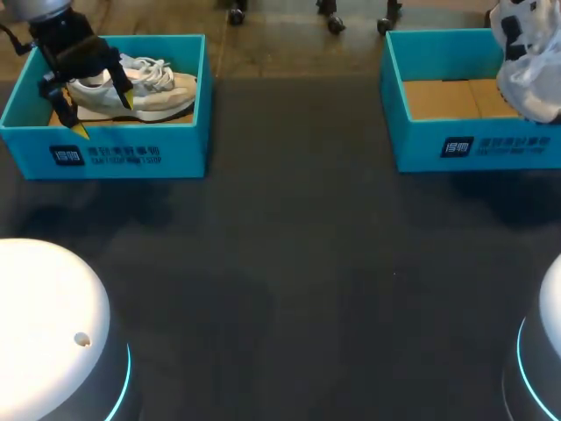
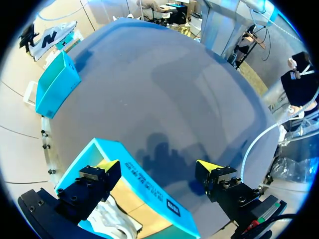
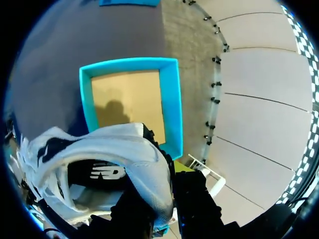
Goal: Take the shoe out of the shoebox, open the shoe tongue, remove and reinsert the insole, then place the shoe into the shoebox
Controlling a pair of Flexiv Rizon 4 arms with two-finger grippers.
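Lit softly from overhead. Dim across the dark table [image 1: 298,263]; glaring white on the arm bases [image 1: 44,324] at the near corners. Faintly shadowed before left shoebox [image 1: 131,156] and right shoebox [image 1: 473,147]. Left wrist: pale sheen over tabletop, shadow of left gripper [image 2: 159,167] beside box wall. Right wrist: shadow of shoe [image 3: 124,149] on cardboard floor.

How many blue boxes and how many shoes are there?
Blue boxes: 2, the left box and the right box
Shoes: 2, the beige shoe inside the left box and the white shoe above the right box
Total: 4
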